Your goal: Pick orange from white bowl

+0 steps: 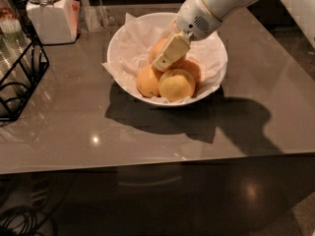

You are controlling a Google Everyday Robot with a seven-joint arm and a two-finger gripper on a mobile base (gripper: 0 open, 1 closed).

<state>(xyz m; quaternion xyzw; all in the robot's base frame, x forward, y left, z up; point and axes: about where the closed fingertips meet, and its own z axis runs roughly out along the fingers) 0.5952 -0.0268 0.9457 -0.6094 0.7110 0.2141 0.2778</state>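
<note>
— Hand (170, 53) down inside the white bowl (112, 39), slanting in from the upper right, laid against the top of the fruit pile.
— Wide or narrow?
— Cannot tell from this angle.
— And the orange (157, 51)?
— Right under the hand, partly covered, highest of the pile, inside the bowl beside the crumpled white paper (129, 48).
— Other fruit?
— Paler yellow fruit (176, 85) just below the hand, nearest the camera; smaller orange (148, 81) below and left of the hand; another orange (193, 69) to its lower right.
— Beyond the bowl?
— White lidded jar (49, 14) well left of the hand on the grey tabletop (147, 136); black wire rack (22, 73) farther left, lower.
</note>
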